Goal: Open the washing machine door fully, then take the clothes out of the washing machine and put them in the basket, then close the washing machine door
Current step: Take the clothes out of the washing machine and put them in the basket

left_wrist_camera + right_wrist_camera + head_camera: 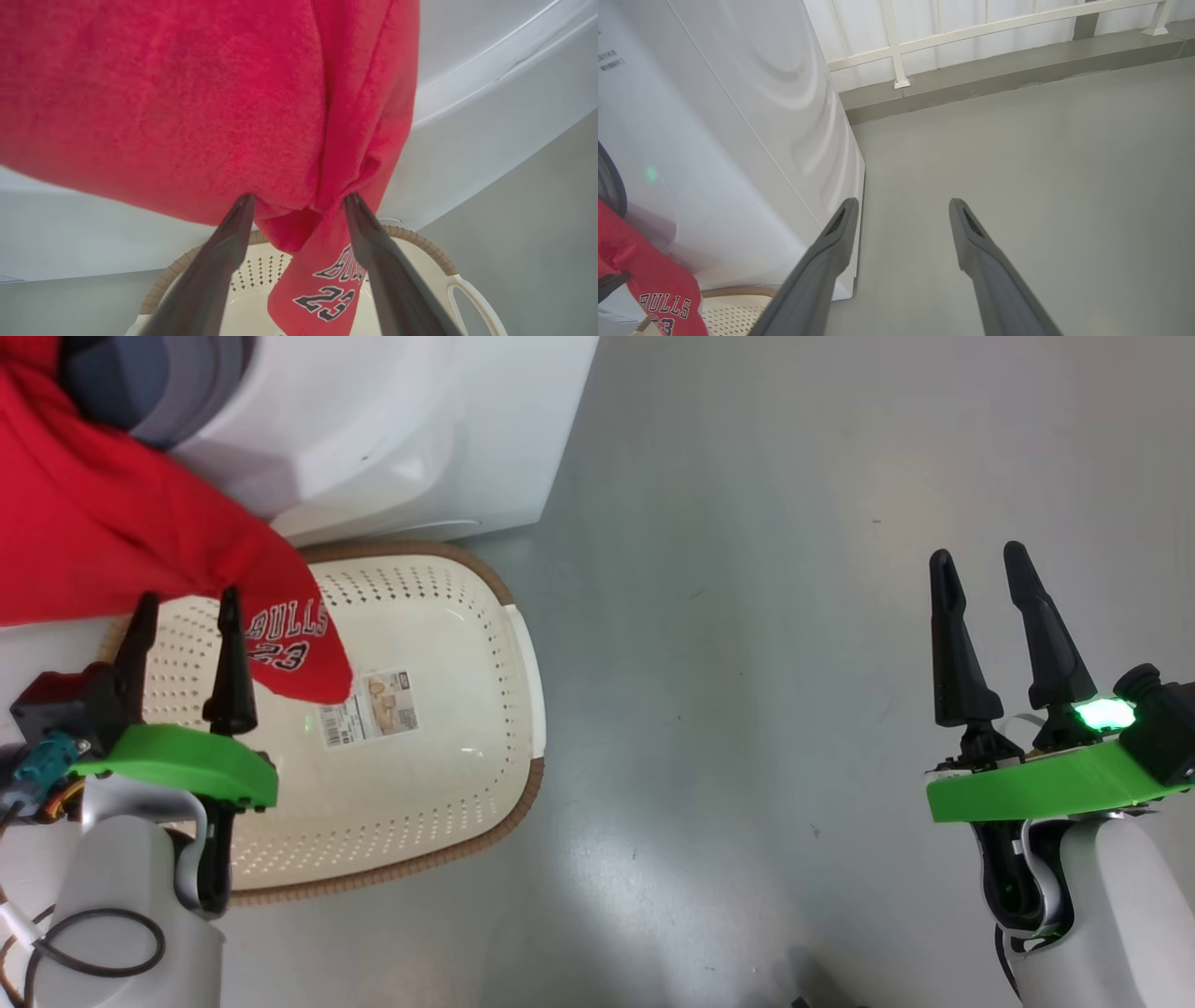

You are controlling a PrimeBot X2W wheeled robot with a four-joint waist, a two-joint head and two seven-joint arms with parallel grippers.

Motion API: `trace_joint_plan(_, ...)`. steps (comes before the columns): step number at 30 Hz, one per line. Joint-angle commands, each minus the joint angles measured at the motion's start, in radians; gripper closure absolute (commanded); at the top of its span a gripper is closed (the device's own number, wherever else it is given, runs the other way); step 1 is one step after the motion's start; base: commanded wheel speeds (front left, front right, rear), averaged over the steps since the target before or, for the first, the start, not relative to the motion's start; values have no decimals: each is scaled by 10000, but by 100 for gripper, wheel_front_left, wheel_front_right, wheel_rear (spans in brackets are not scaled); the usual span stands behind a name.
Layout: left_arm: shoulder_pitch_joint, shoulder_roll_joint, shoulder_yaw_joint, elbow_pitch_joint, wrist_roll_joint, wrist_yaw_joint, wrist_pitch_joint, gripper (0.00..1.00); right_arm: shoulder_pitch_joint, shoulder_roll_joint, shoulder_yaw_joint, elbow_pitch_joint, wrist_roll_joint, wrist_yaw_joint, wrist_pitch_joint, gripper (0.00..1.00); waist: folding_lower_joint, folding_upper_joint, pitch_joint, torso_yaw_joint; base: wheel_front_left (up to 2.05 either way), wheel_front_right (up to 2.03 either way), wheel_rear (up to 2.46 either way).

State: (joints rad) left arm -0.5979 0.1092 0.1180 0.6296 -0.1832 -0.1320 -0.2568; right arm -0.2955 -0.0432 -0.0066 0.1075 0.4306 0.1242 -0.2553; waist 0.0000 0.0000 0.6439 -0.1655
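The clothes [112, 523], a bright red jersey marked "BULLS 23", hang out of the washing machine [420, 429] mouth at the upper left, and their lower end dangles over the basket [523, 663]. My left gripper [185, 616] stands over the basket's left side, open. In the left wrist view its gripper [301, 200] has both tips against a bunched fold of the clothes [187, 93], with jaws spread wide. My right gripper [980, 560] hangs open over bare floor at the right, holding nothing. The washing machine door is out of view.
The cream basket sits on the grey floor right in front of the white machine, with a sticker [369, 709] on its bottom. In the right wrist view a white railing [971, 32] and a low kerb run behind the machine [714, 140].
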Motion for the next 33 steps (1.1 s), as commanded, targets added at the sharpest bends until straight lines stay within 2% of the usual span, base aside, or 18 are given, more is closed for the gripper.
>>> trace_joint_plan(1,204,261,193,-287,0,13,-49,0,28,-70,165,-212,-13,65,-65,0,0,0,-90,66,0,0,0)
trace_joint_plan(19,1298,-188,741,-2423,-186,13,-49,0,311,-70,56,-93,-429,65,-65,0,0,0,-790,548,0,0,0)
trace_joint_plan(33,3206,-568,1212,-4555,-497,13,-49,0,687,-70,-24,-8,-690,65,-65,0,0,0,-1337,800,0,0,0)
